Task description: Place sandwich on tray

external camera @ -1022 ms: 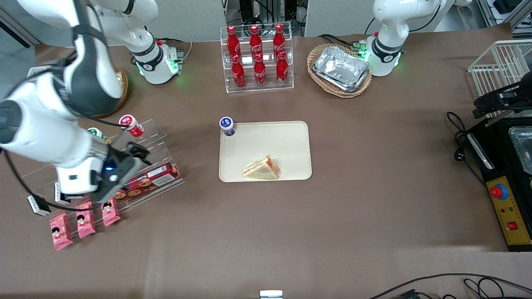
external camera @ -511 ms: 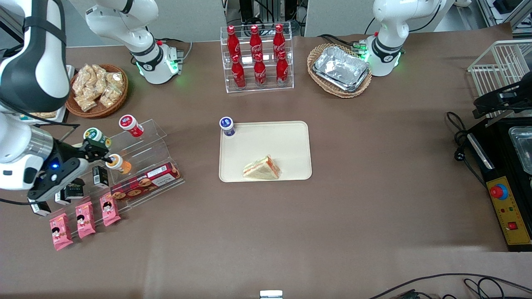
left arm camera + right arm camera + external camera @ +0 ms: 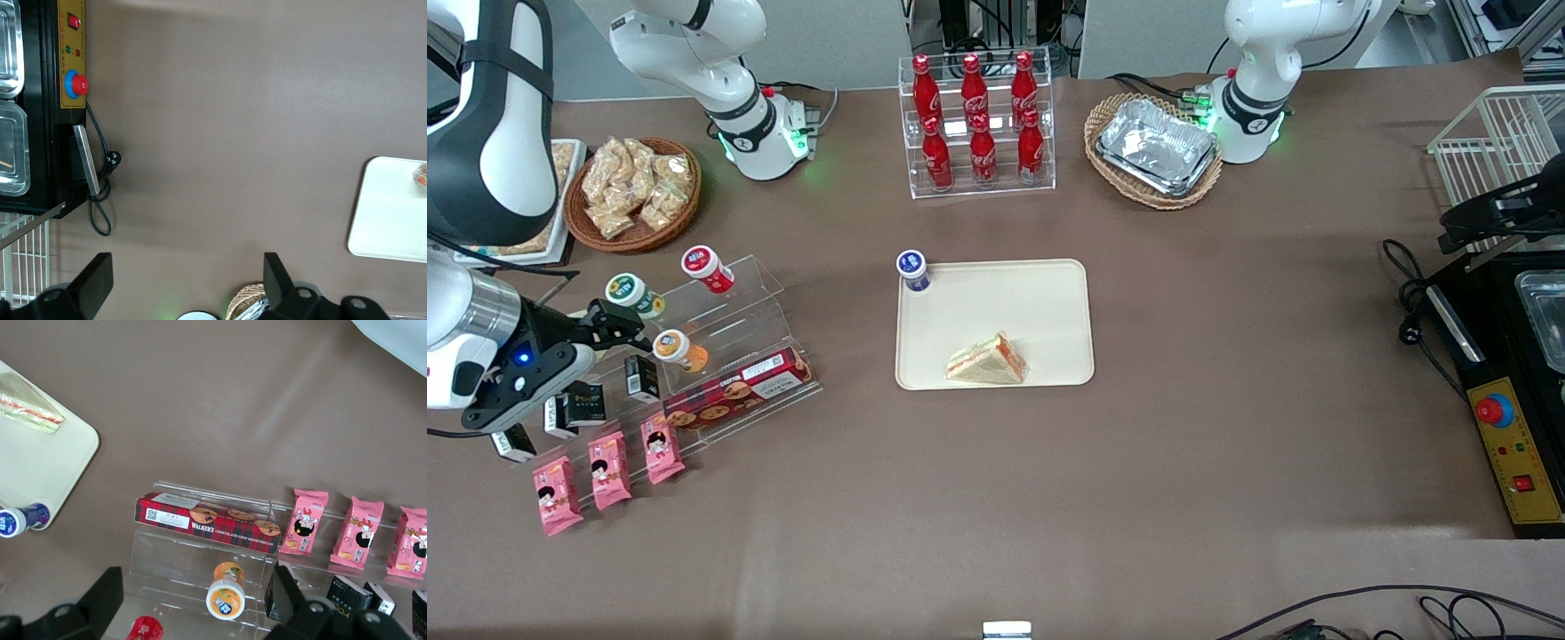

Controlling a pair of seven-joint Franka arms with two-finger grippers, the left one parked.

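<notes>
One sandwich (image 3: 989, 361) lies flat on your tray (image 3: 1040, 302), midway along the edge nearest the front camera, at the middle of the frame. Your gripper (image 3: 618, 324) hangs at the left edge of the frame above the clear stepped rack (image 3: 729, 342), its fingers (image 3: 609, 313) apart and holding nothing, well apart from the tray.

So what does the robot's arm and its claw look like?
The working arm is glossy white with big black bands at its joints and a silver metal ring near the wrist. Its claw, above the clear snack rack, is black, with a small blue light glowing on the black hand part. A thin black cable runs along the arm. The base has a green glowing ring.
</notes>
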